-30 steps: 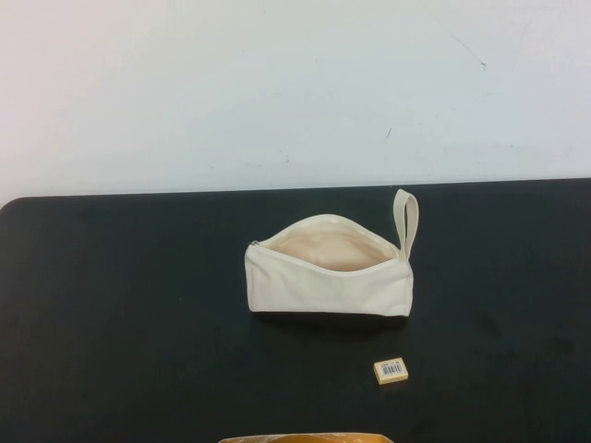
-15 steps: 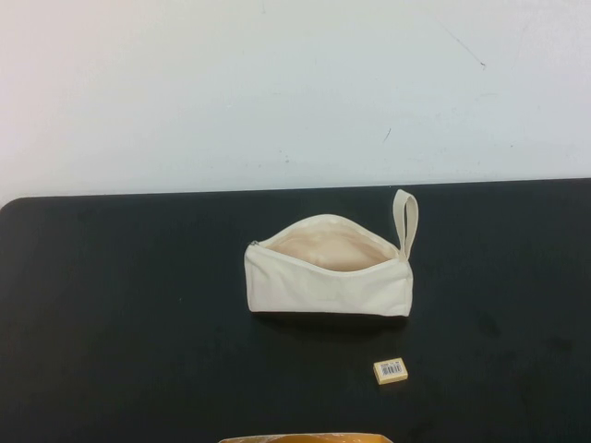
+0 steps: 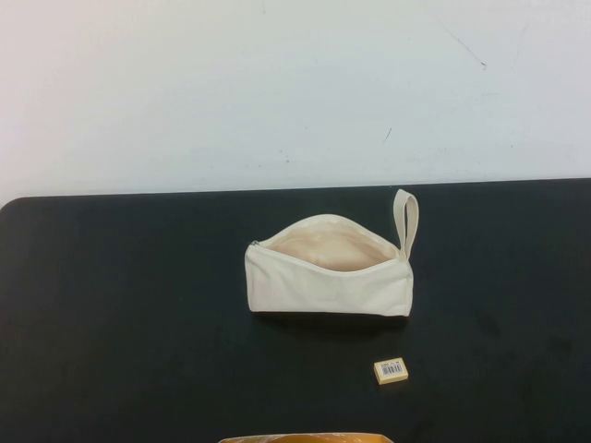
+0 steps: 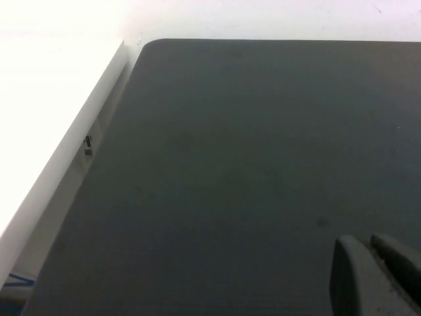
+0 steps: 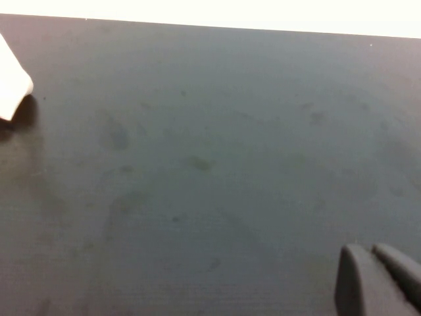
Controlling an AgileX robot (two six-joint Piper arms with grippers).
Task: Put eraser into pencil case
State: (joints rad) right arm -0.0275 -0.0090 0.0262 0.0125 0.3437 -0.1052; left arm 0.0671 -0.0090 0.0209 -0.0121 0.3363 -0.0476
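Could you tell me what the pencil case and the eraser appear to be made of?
The pencil case looks like matte cream fabric, judging by its soft, sagging mouth and sewn strap. The eraser seems a tan rubbery block, material uncertain, with a white barcode label. Left gripper and right gripper hang above bare table.

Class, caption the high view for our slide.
Open pencil case on black table, eraser just in front; neither pincer in view.

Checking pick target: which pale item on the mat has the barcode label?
The eraser, tiny, nearer the robot than the open pencil case. Both grippers hover elsewhere.

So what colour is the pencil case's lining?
Pale beige, best in the high view: pencil case.
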